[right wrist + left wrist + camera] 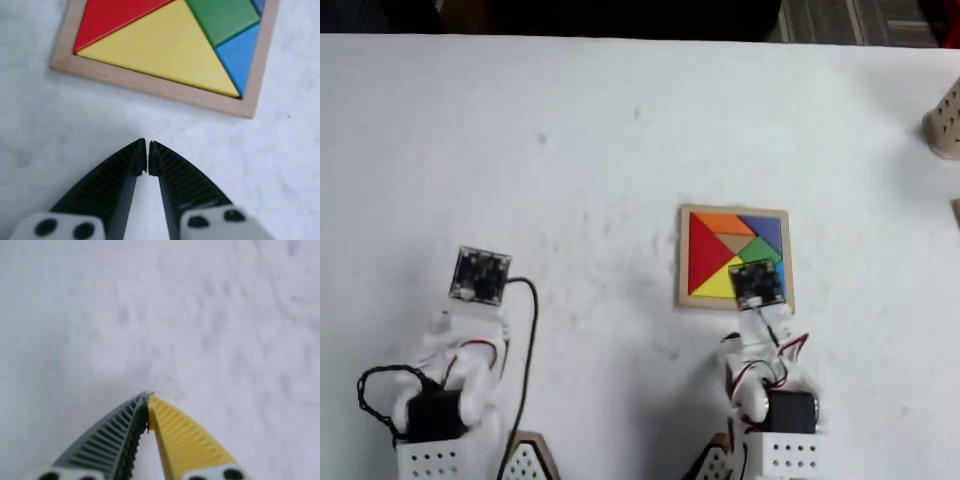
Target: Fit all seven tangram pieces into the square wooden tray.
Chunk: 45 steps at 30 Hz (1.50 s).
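The wooden tray (682,255) lies right of centre in the high view on the white table (570,140), holding coloured pieces (758,248), among them a red triangle (705,250) and a yellow triangle (165,50). The right gripper (147,143) hangs just beside the tray's lower edge, black jaws together on nothing. The left gripper (148,397), at lower left and well apart from the tray, has its grey and yellow jaws together too.

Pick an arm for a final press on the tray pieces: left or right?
Right. The right gripper, shut, sits just off the tray, facing the yellow triangle. The left gripper, also shut, is over bare table, far from the tray. The tray already looks filled, so little may remain.
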Each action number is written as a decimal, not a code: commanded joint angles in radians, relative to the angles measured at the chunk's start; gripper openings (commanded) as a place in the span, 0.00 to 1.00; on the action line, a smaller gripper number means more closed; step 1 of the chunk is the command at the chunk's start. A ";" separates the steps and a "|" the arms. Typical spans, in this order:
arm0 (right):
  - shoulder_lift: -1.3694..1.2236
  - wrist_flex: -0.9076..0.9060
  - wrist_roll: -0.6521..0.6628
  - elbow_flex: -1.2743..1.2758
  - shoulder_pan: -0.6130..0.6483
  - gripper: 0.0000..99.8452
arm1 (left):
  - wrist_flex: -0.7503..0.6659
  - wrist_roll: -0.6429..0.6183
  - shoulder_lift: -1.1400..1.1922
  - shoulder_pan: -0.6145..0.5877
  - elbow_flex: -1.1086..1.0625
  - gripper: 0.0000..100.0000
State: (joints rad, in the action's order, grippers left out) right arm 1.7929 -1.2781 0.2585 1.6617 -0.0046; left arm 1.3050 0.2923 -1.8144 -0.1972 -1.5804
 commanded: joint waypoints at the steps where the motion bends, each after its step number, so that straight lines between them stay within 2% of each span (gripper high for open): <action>1: 0.005 -0.004 -0.011 -0.003 -0.140 0.02 | 0.012 0.014 -0.002 -0.015 -0.018 0.02; 4: 0.007 -0.004 -0.012 0.002 -0.257 0.02 | -0.015 0.014 -0.010 -0.015 -0.104 0.02; 9: 0.007 0.008 -0.012 0.026 -0.268 0.02 | -0.020 0.008 -0.007 -0.015 -0.114 0.02; 12: 0.005 0.012 -0.012 0.029 -0.186 0.02 | -0.020 0.008 -0.007 -0.015 -0.114 0.02; 18: 0.005 0.012 -0.012 0.029 0.111 0.02 | -0.020 0.012 -0.007 -0.015 -0.114 0.02; 22: 0.005 0.012 -0.011 0.029 0.203 0.02 | -0.020 0.012 -0.007 -0.015 -0.114 0.02; 45: 0.005 0.012 -0.011 0.029 0.217 0.02 | -0.020 0.012 -0.007 -0.015 -0.114 0.02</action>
State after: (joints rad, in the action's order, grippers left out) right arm 1.7883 -1.2781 0.2539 1.6832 0.2025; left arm 1.3080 0.2923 -1.8236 -0.1972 -1.6939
